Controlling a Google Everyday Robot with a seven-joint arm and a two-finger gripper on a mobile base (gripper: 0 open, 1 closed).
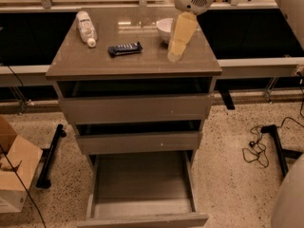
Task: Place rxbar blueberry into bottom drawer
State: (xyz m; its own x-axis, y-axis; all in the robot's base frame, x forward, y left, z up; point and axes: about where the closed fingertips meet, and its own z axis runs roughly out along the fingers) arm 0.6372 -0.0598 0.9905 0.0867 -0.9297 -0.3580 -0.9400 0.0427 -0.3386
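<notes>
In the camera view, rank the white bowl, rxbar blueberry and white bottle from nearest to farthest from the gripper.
The gripper hangs over the right side of the cabinet top.
1. White bowl: just beside it, back right.
2. Rxbar blueberry: middle of the top.
3. White bottle: back left corner.
</notes>
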